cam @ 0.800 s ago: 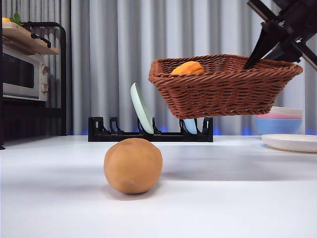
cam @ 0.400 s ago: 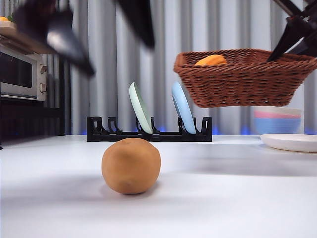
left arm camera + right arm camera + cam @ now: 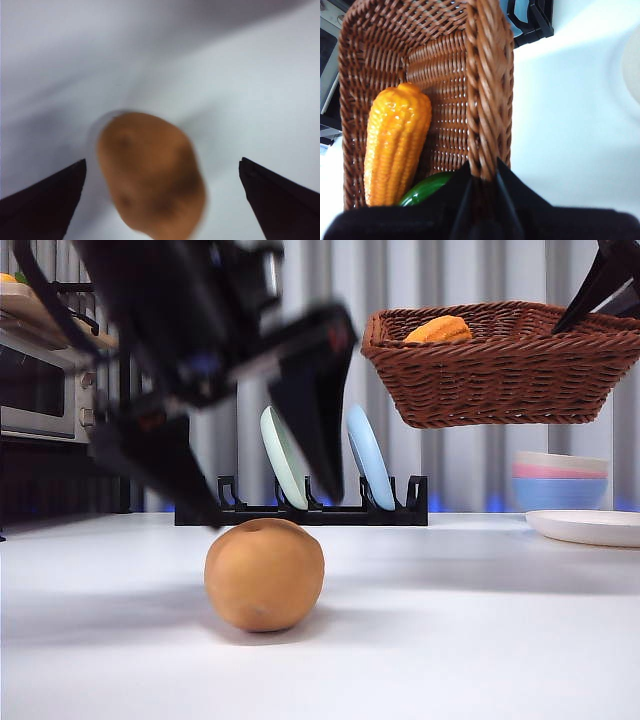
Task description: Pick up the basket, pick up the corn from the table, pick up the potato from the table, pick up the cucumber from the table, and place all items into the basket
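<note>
- The potato (image 3: 264, 574) lies alone on the white tabletop (image 3: 480, 640), nearest the front camera and well in front of the black dish rack (image 3: 300, 512); its round shape means a pinch that lands off its middle would likely send it rolling away
- The left hand (image 3: 255, 465) hangs just above the potato, its jaws spread wide and empty, one on each side of the potato in the wrist view; both views of it are blurred, so I judge it to be moving fast, and a descent that does not slow could knock the potato or drive the jaw tips into the tabletop
- In the left wrist view the potato (image 3: 151, 175) sits nearer one jaw than the other, so that jaw may touch first on closing and push the potato sideways before the other arrives
- Behind the potato, the dish rack holds a pale green plate (image 3: 284, 458) and a blue plate (image 3: 370, 456) on edge; a potato sent rolling back could stop against the rack
- Above the rack and off to one side, the basket (image 3: 505, 365) is held in the air by the right hand (image 3: 482, 182), clamped on the braided rim; held by one edge only, it may tilt or slip
- The corn (image 3: 395, 145) and the cucumber (image 3: 425, 189) already lie inside the basket; a drop from high up could bounce the potato out or jolt the rim grip
</note>
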Controlling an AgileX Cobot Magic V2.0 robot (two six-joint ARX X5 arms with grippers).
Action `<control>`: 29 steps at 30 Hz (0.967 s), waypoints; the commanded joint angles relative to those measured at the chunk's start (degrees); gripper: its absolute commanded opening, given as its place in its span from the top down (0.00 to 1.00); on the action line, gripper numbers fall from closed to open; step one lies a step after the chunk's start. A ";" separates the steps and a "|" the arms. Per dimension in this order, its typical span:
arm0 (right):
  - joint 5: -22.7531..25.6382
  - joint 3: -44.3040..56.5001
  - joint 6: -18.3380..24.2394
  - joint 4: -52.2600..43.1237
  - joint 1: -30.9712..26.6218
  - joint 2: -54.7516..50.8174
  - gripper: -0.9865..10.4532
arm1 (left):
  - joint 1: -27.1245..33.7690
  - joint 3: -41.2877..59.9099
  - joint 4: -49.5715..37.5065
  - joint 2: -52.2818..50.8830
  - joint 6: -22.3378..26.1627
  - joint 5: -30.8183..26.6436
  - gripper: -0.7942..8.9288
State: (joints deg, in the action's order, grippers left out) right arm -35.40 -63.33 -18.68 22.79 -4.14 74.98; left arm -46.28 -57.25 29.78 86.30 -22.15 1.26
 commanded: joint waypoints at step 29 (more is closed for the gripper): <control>-0.24 -0.70 6.14 8.68 2.34 -1.88 0.92 | -1.70 -5.07 0.83 -21.00 3.91 0.70 0.93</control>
State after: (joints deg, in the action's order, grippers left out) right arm -34.74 -63.33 -12.97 32.40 -2.37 73.41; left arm -47.72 -61.69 31.31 66.94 -17.65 2.00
